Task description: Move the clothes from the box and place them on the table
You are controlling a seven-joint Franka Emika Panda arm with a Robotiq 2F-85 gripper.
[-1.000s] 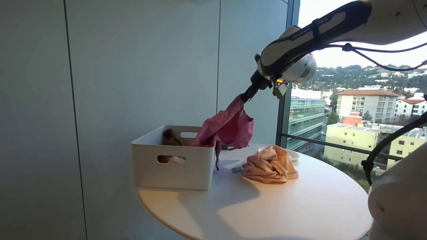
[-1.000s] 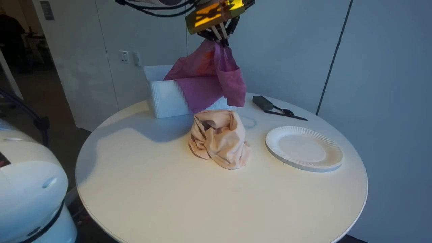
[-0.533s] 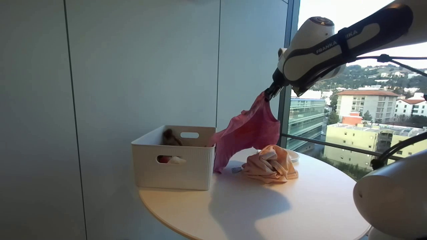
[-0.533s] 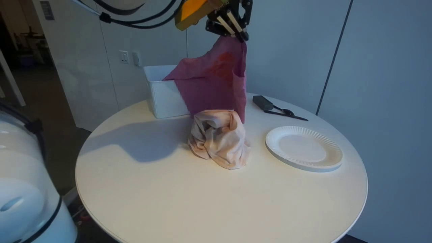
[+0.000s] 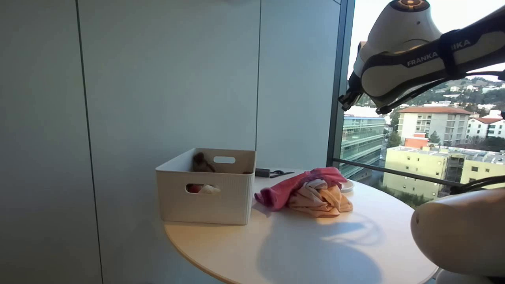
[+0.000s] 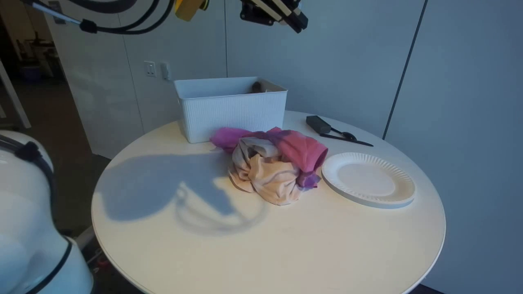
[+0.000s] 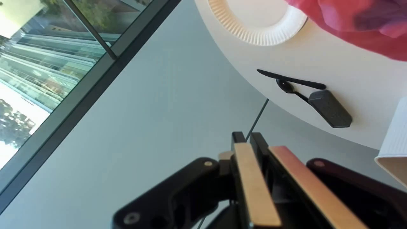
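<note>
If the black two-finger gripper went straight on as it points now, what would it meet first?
Probably the smooth grey wall; the gripper seems aimed just past the round white table, though depth is unclear.

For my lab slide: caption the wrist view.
Empty gripper, with pink cloth, white plate, black knife, spoon, gray block and part of the box beyond.

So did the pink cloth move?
Yes: in an exterior view the pink cloth moved down and rightward, away from the white storage box.
</note>
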